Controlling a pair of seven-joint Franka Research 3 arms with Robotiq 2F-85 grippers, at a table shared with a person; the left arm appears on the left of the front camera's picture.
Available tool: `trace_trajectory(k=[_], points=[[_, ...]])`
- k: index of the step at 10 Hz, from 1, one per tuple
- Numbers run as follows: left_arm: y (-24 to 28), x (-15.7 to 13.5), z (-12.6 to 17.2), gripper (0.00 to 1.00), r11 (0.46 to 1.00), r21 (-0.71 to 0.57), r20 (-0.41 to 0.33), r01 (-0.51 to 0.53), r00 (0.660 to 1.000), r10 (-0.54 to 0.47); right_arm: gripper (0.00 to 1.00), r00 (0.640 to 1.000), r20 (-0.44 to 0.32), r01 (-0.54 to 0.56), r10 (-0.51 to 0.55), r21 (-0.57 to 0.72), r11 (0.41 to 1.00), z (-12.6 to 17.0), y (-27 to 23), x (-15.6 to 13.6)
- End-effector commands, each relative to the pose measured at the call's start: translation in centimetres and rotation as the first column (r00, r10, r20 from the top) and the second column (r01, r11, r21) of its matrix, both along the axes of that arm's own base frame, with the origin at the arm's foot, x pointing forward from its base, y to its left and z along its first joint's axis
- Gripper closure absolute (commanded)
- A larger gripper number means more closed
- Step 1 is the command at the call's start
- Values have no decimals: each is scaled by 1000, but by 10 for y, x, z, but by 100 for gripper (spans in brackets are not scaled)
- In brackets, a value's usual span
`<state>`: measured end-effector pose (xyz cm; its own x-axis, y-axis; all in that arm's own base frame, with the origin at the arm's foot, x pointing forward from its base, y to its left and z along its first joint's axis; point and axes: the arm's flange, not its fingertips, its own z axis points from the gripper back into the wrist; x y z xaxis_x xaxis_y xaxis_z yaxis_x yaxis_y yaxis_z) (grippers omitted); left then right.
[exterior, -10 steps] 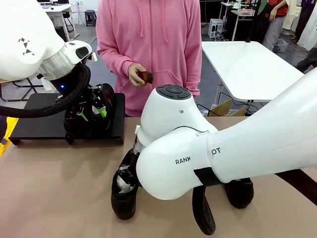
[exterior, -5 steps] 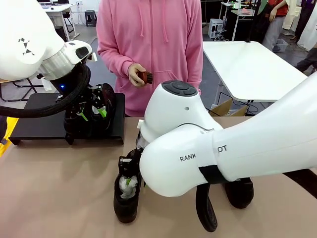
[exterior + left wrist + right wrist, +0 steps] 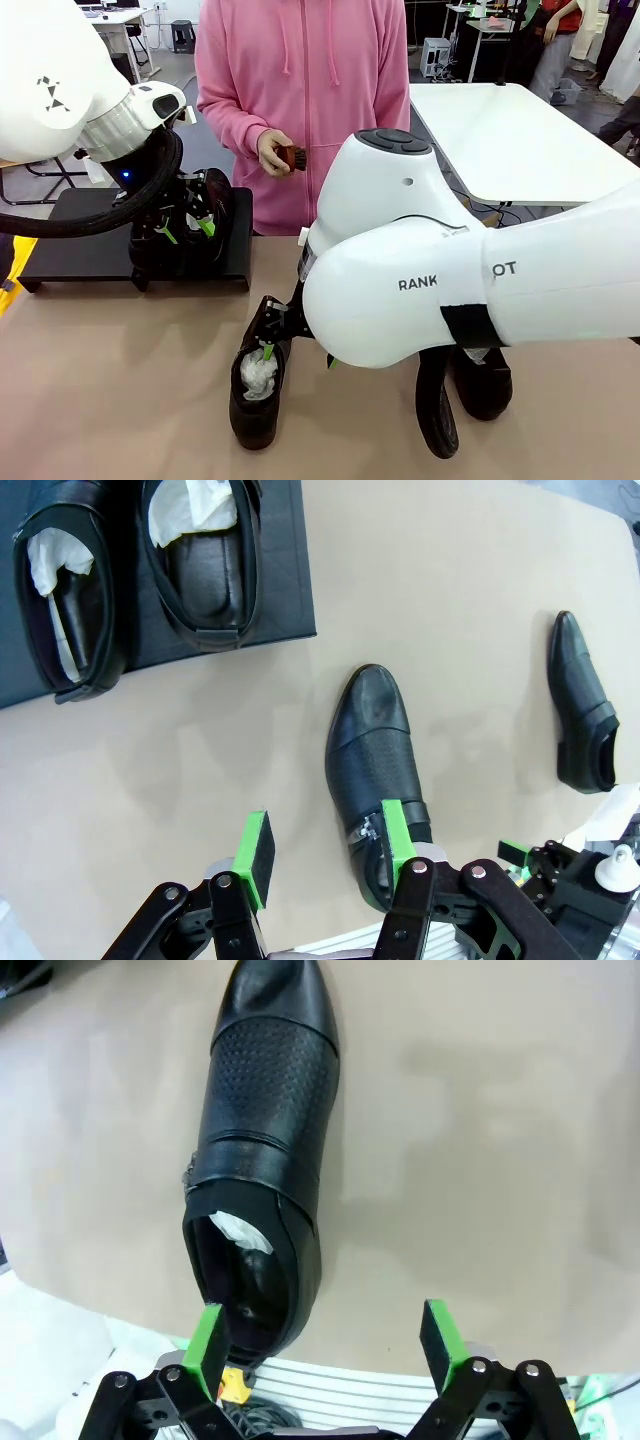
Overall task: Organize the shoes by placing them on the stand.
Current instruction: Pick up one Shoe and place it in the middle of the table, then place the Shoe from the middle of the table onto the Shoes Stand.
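Black shoe (image 3: pixel 262 1160) on table (image 3: pixel 480 1110) by right gripper (image 3: pixel 322 1325)

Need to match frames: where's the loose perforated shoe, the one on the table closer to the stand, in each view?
Front view: perforated shoe lower left of centre, heel toward the bottom edge, white paper in its opening.
Left wrist view: shoe at picture centre, toe pointing up, below and right of the stand.
Right wrist view: shoe upper left of centre, toe at the top edge.
Shared landmark: the tan table it lies on.
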<state>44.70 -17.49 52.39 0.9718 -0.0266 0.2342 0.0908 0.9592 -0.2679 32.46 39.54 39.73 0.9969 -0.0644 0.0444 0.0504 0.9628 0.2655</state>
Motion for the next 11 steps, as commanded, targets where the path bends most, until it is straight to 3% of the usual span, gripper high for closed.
trace_trajectory(k=[1,7,8,9,11], points=[[2,-1,1,43,1000,-2,1,-2,1000,2,0,1000,24,2,-2,21,1000,-7,9,3],[2,-1,1,43,1000,-2,1,-2,1000,2,0,1000,8,-2,2,15,1000,-8,5,1],[2,-1,1,43,1000,-2,1,-2,1000,2,0,1000,16,-24,24,0,1000,4,4,-19],[0,0,0,43,1000,0,0,0,1000,0,0,997,56,62,-61,-2,998,25,-27,-19],[-35,-28,7,43,999,-41,12,7,1000,-6,0,950,158,274,-269,-11,962,61,-96,-12]])
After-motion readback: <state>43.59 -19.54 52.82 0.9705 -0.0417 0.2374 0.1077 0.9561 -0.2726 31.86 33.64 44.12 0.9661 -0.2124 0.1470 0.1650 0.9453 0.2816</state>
